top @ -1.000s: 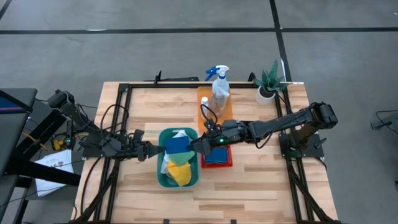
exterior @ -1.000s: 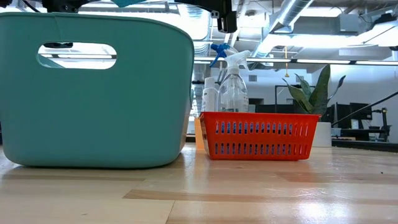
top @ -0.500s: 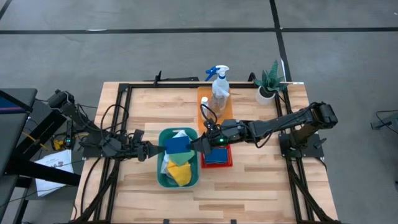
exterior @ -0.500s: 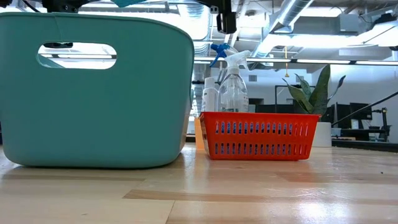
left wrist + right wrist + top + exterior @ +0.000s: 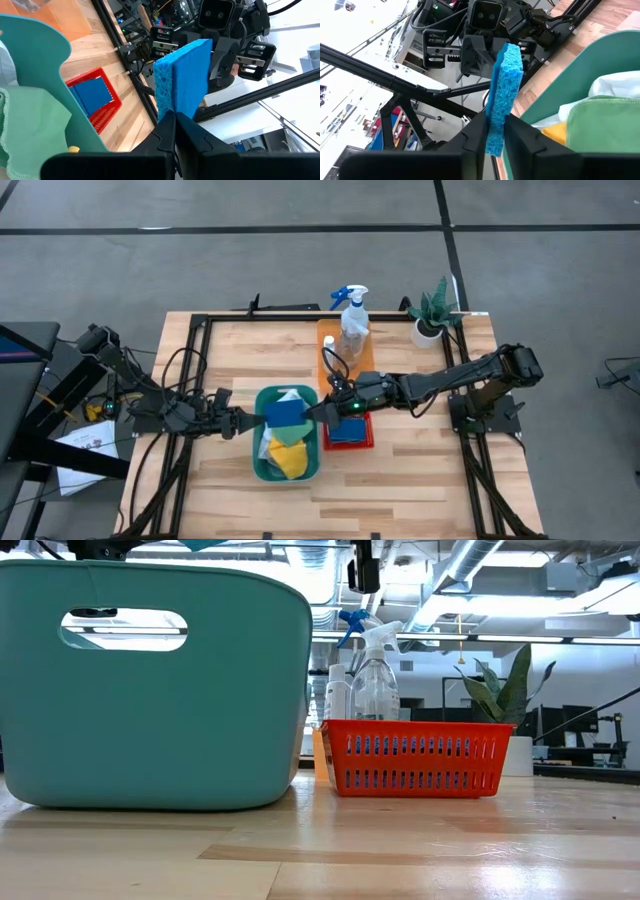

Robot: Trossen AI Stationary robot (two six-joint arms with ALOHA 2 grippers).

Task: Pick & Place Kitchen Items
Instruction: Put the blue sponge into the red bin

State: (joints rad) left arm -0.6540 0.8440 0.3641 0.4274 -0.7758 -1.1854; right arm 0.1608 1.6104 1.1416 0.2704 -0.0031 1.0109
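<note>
Blue sponge (image 5: 284, 412) held above the teal bin (image 5: 261, 468), just left of frame centre in the high view. Both claws on it: left gripper (image 5: 172, 117) clamped tight on one edge, right gripper (image 5: 495, 120) closed narrow on the opposite edge. Bin contents: white cloth (image 5: 291, 395), green cloth (image 5: 290, 434), yellow cloth (image 5: 290, 459). Red basket (image 5: 369, 442) right of bin, another blue sponge (image 5: 348, 430) inside. Spray bottle (image 5: 353, 322) and small white bottle (image 5: 329, 347) on the orange tray (image 5: 324, 332), upper centre.

teal bin (image 5: 262, 470) | red basket (image 5: 368, 442) | potted plant (image 5: 432, 312) | wooden table (image 5: 420, 480)
</note>
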